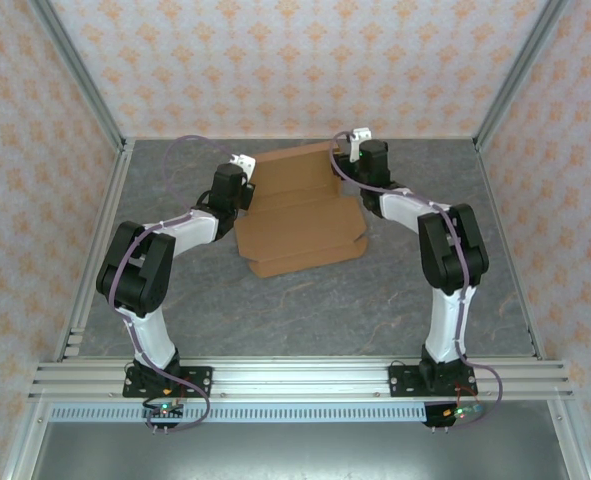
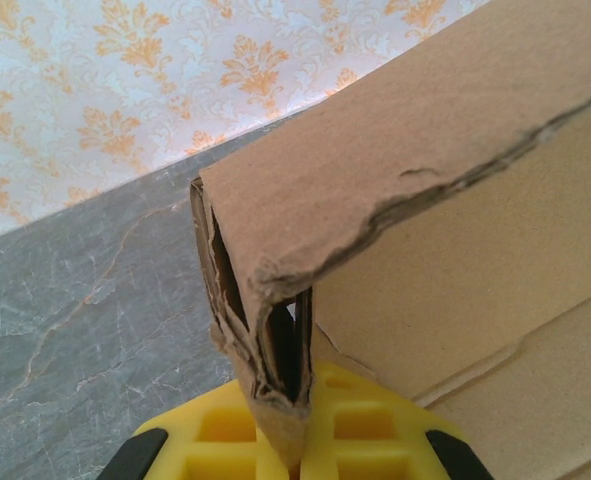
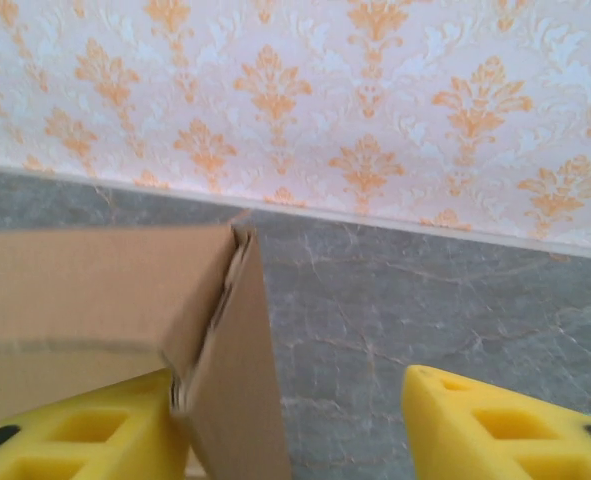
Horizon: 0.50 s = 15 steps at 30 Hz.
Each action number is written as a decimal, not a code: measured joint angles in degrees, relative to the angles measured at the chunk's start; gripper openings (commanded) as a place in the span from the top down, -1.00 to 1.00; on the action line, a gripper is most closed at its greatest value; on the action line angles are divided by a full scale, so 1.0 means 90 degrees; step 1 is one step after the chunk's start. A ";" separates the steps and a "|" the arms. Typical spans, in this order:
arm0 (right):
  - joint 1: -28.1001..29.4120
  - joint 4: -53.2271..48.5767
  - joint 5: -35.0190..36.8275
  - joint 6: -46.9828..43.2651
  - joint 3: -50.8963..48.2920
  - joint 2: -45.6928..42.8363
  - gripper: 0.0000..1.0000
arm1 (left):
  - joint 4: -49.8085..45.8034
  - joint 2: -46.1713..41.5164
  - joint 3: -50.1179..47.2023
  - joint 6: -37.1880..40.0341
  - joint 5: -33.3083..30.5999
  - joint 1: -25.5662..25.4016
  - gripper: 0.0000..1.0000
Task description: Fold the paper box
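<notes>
The paper box (image 1: 300,205) is brown corrugated cardboard, partly folded, lying in the middle of the grey table with its far walls raised. My left gripper (image 2: 300,435) sits at the box's far left corner (image 2: 275,330). Its yellow fingers (image 2: 215,430) are shut on the layered folded wall there. My right gripper (image 3: 290,430) is at the far right corner (image 3: 225,330) and stands open. The corner wall rests against its left finger (image 3: 75,430), and a wide gap separates it from the right finger (image 3: 495,420). In the top view, the left gripper (image 1: 243,170) and right gripper (image 1: 347,150) flank the box's far edge.
The grey marbled table (image 1: 375,290) is enclosed by patterned orange-and-white walls (image 1: 295,60) at the back and sides. A metal rail (image 1: 295,380) with both arm bases runs along the near edge. Bare table lies in front of the box.
</notes>
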 measured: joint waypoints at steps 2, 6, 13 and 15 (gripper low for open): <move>0.0002 -0.0015 0.0000 0.0061 0.0146 0.0109 0.11 | 0.0002 0.0000 0.0002 0.0000 0.0000 0.0000 1.00; 0.0053 -0.0022 0.0027 0.0155 0.0236 0.0287 0.17 | -0.0002 0.0000 0.0010 -0.0002 0.0000 0.0000 1.00; 0.0102 -0.0073 0.0253 0.0102 0.0236 0.0435 0.16 | -0.0019 0.0000 0.0034 -0.0002 0.0000 0.0000 1.00; 0.0129 -0.0073 0.0333 0.0049 0.0243 0.0481 0.24 | -0.0019 0.0000 0.0036 -0.0002 0.0000 0.0000 1.00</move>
